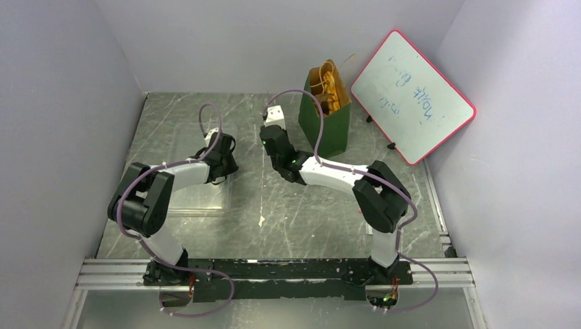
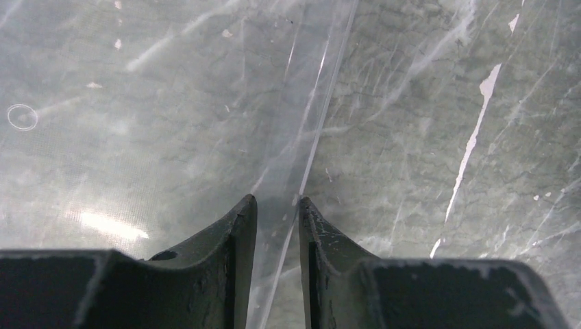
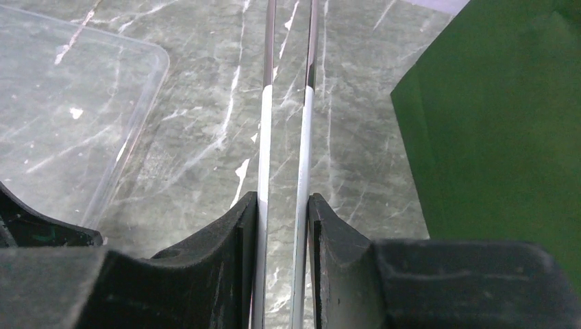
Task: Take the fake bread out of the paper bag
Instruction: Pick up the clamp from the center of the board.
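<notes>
**Pinched tongs (image 3: 265, 137) up front, fake bread (image 1: 325, 83) not out yet, bag could tip**

Nearest the right wrist cam, the right gripper (image 3: 282, 205) has its jaws closed on the two thin arms of the tongs. They run fwd over the table (image 1: 308, 219), w/ the paper bag (image 1: 327, 123) just off to the right. The left gripper (image 2: 277, 212) hangs low over the edge of a clear tray (image 2: 137, 137), well apart from the bag. Its jaws stand nearly together w/ a slim gap, and the tray rim lines up w/ that gap. Can't tell if it's pinching the rim or only hovering.

Risks, as I judge them:
- The bag looks light and nothing braces it, so a sideways nudge from the tongs could tip or slide it.
- The thin loop handles arch over the mouth and could snag a tong arm on the way in or out.
- The bread is glossy and the arms are slim, so a piece may slip and drop back in or roll off.
- The red-framed whiteboard (image 1: 411, 96) leans just beside the bag, so a wide swing could knock it.

The bread is all in the bag, at the far side of the table, right of centre. It shows as shiny orange-tan lumps heaped at the open mouth and poking above the rim. The bag is dark green outside and stands upright. Individual pieces are too small to tell apart
</notes>
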